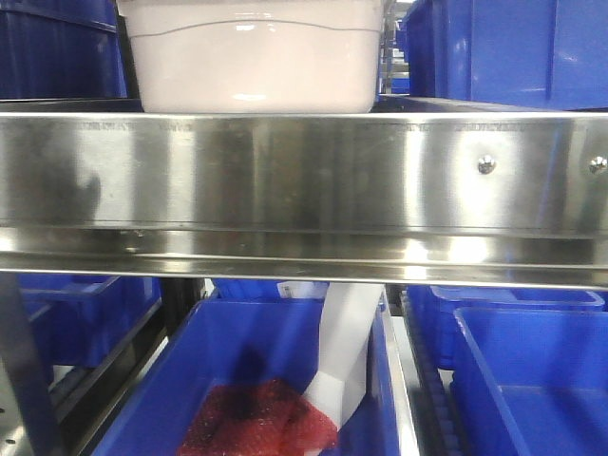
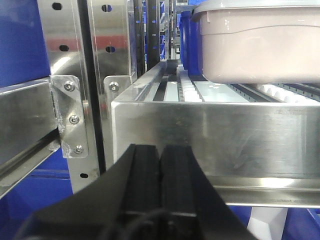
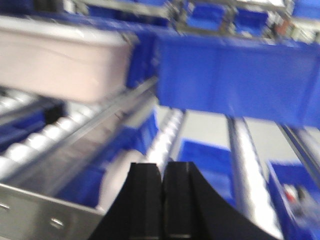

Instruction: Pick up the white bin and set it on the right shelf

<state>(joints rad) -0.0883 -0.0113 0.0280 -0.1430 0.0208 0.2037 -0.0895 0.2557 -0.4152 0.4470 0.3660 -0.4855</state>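
Observation:
The white bin [image 1: 252,57], a pale pinkish tote with a curved ridge, sits on the stainless-steel shelf behind its broad shiny front rail [image 1: 304,171]. It also shows at the upper right of the left wrist view [image 2: 260,45], resting on the roller tracks, and blurred at the upper left of the right wrist view [image 3: 60,60]. My left gripper [image 2: 160,152] is shut and empty, below and in front of the rail [image 2: 215,140], left of the bin. My right gripper [image 3: 162,170] is shut and empty, above roller tracks, right of the bin.
Blue open bins stand beside the white bin [image 1: 503,52] and on the level below [image 1: 237,380]; one holds red mesh [image 1: 256,423] and a white sheet [image 1: 347,356]. Perforated steel uprights [image 2: 65,75] stand at the left. A large blue bin [image 3: 235,80] faces the right wrist.

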